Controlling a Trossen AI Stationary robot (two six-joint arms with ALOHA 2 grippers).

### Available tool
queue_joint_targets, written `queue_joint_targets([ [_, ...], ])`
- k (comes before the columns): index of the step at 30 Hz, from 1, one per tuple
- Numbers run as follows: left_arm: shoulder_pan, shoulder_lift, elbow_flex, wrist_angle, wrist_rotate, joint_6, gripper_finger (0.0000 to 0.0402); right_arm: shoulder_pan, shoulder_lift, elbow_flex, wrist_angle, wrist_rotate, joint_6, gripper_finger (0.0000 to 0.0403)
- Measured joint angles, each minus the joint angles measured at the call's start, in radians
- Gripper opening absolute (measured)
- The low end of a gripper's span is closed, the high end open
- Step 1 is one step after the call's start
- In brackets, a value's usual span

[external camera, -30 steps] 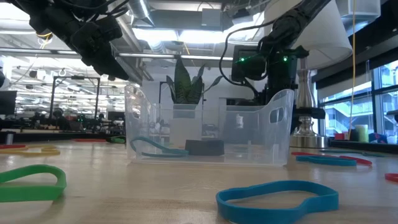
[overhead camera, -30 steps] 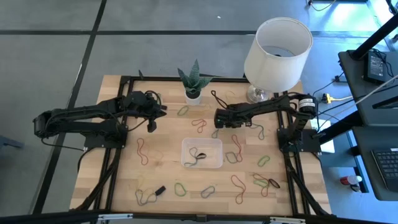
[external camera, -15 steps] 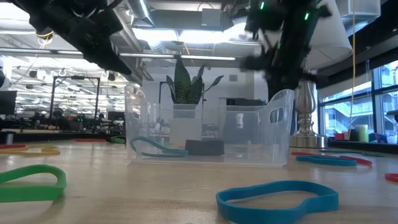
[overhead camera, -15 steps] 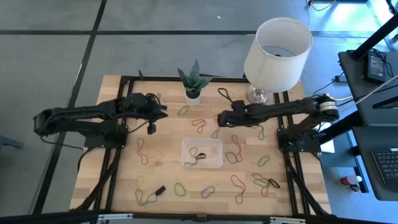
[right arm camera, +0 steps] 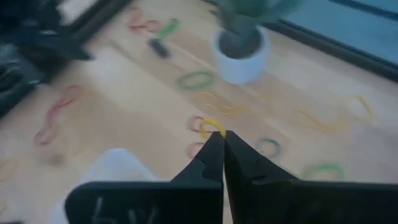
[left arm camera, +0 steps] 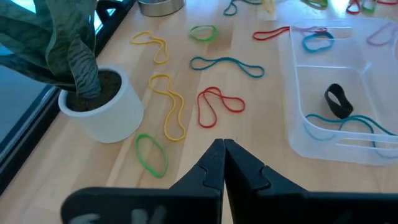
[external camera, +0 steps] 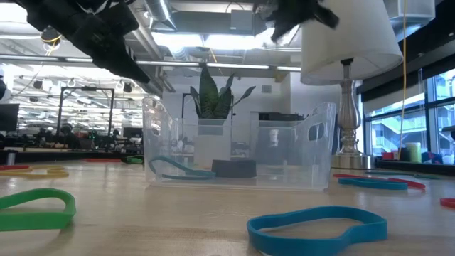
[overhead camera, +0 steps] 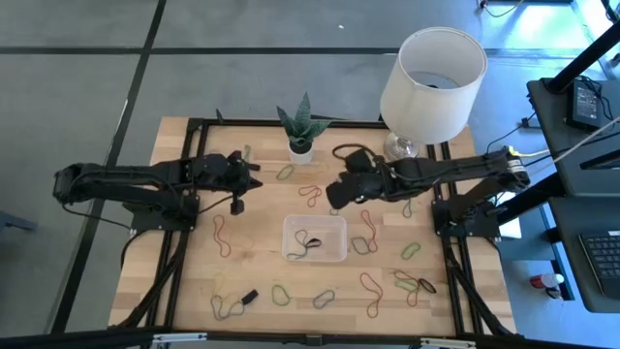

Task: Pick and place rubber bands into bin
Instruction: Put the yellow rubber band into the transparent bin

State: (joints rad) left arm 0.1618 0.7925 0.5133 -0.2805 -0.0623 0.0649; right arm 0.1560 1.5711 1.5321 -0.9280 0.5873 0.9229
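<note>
The rubber bands lie scattered over the wooden table, among them a red one (left arm camera: 217,102), a yellow one (left arm camera: 171,106) and a green one (left arm camera: 152,152). The clear bin (overhead camera: 289,233) stands mid-table with a teal band (left arm camera: 342,124) and a black loop (left arm camera: 336,99) inside. My right gripper (overhead camera: 332,197) hangs high above the table on the bin's far side, shut on a yellow band (right arm camera: 210,127). My left gripper (left arm camera: 222,144) is shut with nothing in it, left of the white plant pot (overhead camera: 300,150). My right gripper pinches a yellow rubber band at its fingertips. Only a small loop (right arm camera: 211,126) sticks out past them, and the fingers hide the rest. The fingers slant downward and the band is lifted clear of the table.
A lamp with a big white shade (overhead camera: 433,68) stands at the far right, the potted plant (overhead camera: 298,124) at the far middle. A small black piece (overhead camera: 249,295) lies near the front edge. More bands lie right of the bin (overhead camera: 368,228) and along the front (overhead camera: 325,298).
My right gripper has risen steeply from the table beside the bin's far side, up to the top of the low view. It has turned as it climbed.
</note>
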Motion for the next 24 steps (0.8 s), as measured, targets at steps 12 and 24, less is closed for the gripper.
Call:
queue_joint_targets([
  [12,-0.038,0.0,0.0,0.0,-0.001,-0.018,0.0003,0.145,0.213,0.126,0.013,-0.065,-0.123,0.0],
  [24,-0.037,0.0,0.0,-0.007,-0.001,-0.042,0.0003,0.149,0.451,0.126,0.005,-0.28,-0.143,0.0004],
])
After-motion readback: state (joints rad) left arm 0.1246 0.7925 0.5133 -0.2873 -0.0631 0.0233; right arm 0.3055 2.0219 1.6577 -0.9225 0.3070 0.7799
